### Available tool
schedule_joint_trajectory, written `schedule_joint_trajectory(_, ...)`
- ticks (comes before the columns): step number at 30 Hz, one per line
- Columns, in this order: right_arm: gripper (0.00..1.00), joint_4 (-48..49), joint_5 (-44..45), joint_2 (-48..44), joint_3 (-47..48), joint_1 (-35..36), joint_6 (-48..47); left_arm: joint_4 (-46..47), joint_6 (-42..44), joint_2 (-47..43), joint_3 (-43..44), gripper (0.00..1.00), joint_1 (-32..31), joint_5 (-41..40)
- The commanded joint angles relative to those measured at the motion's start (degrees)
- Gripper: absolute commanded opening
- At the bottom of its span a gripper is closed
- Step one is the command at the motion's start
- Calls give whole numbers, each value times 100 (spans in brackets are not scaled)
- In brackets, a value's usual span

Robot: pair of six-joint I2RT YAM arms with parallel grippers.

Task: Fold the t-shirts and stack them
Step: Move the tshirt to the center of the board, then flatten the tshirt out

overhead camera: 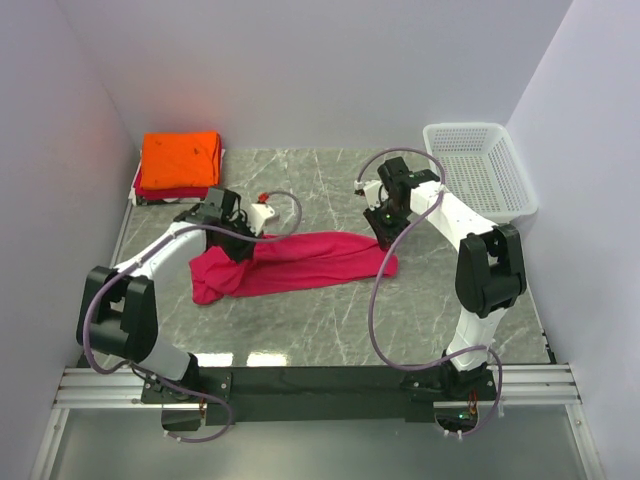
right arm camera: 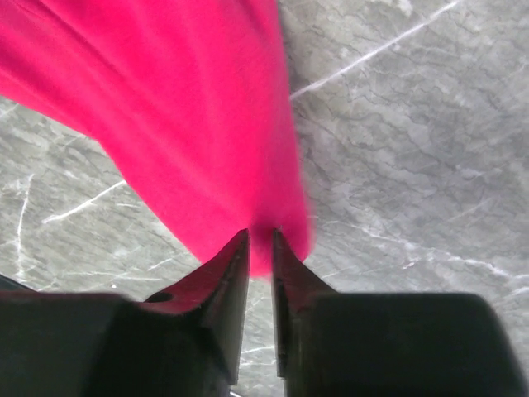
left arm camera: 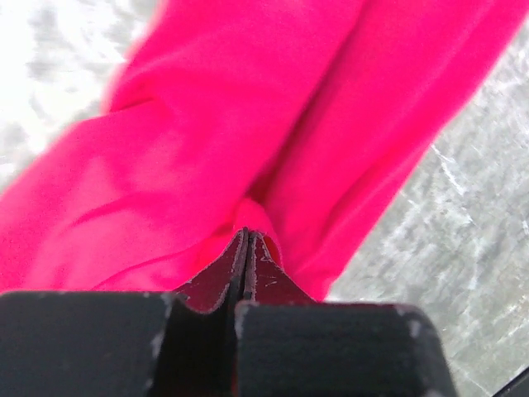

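Note:
A crimson-pink t-shirt (overhead camera: pixel 300 262) lies stretched in a long band across the middle of the marble table. My left gripper (overhead camera: pixel 238 248) is shut on its left part; in the left wrist view the jaws (left arm camera: pixel 246 233) meet on the pink cloth (left arm camera: pixel 248 107). My right gripper (overhead camera: pixel 384 240) is at the shirt's right end; in the right wrist view its tips (right arm camera: pixel 260 236) are over the cloth's edge (right arm camera: pixel 190 107) with a narrow gap between them. A folded orange t-shirt (overhead camera: pixel 180 158) lies on a folded red one (overhead camera: pixel 170 190) at the back left.
A white mesh basket (overhead camera: pixel 480 170) stands at the back right against the wall. Walls close in the left, back and right sides. Grey marble table (overhead camera: pixel 320 330) shows in front of the shirt. Arm cables loop over the table near both wrists.

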Motion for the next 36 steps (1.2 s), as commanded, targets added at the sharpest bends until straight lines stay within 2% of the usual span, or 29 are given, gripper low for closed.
schedule_joint_trajectory(1,29,45,194,6,-38,-26,-108,-410,241,-259,566,1,294,163)
schedule_joint_trajectory(5,38,168,273,216,85,-88,-91,-490,418,-233,1163,1,602,128)
schedule_joint_trajectory(7,39,186,274,356,216,-105,-108,-507,479,-66,1655,1,769,102)
schedule_joint_trajectory(12,39,221,247,445,427,-105,-56,-1051,523,540,3112,1,1235,706)
schedule_joint_trajectory(15,40,256,247,419,472,-114,-47,-1017,489,585,3449,1,1288,796)
schedule_joint_trajectory(19,41,344,344,603,594,-114,-64,-692,471,646,3564,1,1324,709)
schedule_joint_trajectory(23,50,756,563,796,656,-123,-55,-561,454,936,3766,1,1377,770)
schedule_joint_trajectory(29,54,731,213,1192,1157,-114,-204,-534,418,1279,3968,1,1429,866)
schedule_joint_trajectory(31,58,801,159,1332,1306,-114,-222,-499,427,1323,3977,1,1429,866)
schedule_joint_trajectory(36,57,424,-60,2034,2025,-123,-336,-481,427,1429,4030,1,1438,831)
